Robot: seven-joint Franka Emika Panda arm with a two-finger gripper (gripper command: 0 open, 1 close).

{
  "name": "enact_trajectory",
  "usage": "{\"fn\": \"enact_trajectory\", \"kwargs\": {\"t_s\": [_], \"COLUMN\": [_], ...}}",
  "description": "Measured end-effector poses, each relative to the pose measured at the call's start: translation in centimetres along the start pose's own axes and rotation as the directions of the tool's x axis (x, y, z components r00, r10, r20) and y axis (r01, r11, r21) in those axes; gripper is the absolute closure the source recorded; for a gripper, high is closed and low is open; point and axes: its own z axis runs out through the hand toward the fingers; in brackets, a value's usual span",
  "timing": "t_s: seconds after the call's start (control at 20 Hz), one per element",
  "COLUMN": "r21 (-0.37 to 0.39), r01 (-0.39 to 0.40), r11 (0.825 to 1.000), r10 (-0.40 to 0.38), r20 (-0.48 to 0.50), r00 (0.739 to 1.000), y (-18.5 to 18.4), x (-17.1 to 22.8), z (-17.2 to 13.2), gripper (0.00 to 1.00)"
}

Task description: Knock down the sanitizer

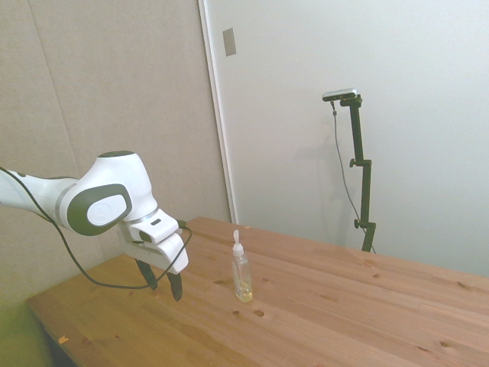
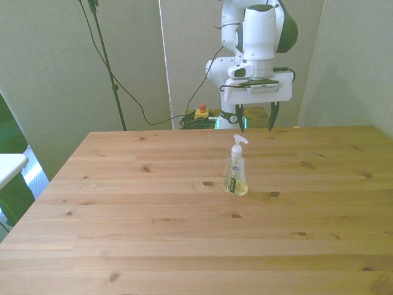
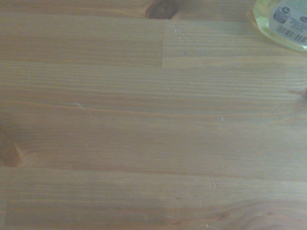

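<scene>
White pincer (image 2: pixel 256 120) wide open, holding nothing

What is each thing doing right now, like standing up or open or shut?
sanitizer: standing upright on the table, not knocked down, a little yellowish liquid at its base, white nozzle cap on top.
gripper: fingers open, apart from the sanitizer, holding nothing, low over the table.
table: flat wooden top, carrying the sanitizer.

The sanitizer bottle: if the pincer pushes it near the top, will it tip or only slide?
The sanitizer stands upright, tall and slim on a small base, so it probably tips. Only a little liquid sits at its bottom, so it likely feels light and may skid somewhat on the smooth table.
</scene>
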Motion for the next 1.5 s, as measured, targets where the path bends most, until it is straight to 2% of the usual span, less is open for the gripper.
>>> {"fn": "enact_trajectory", "kwargs": {"t_s": [0.25, 0.3, 0.5, 0.75, 1.05, 1.5], "r21": [-0.017, -0.018, -0.016, -0.014, -0.02, -0.038], "r01": [-0.046, -0.057, -0.113, -0.174, -0.211, -0.245], "r11": [0.999, 0.998, 0.993, 0.985, 0.977, 0.969], "r10": [0.046, 0.057, 0.113, 0.174, 0.211, 0.243], "r20": [0.008, 0.011, 0.012, 0.0, -0.027, -0.041], "r00": [0.999, 0.998, 0.994, 0.985, 0.977, 0.969], "y": [0.5, 0.8, 1.7, 1.0, -0.9, -3.0], "x": [0.3, 0.6, 2.1, 4.7, 7.5, 11.4], "z": [0.7, 0.8, 1.4, 2.1, 1.8, 3.2], "gripper": [0.0, 1.0, 1.0, 1.0, 1.0, 1.0]}}
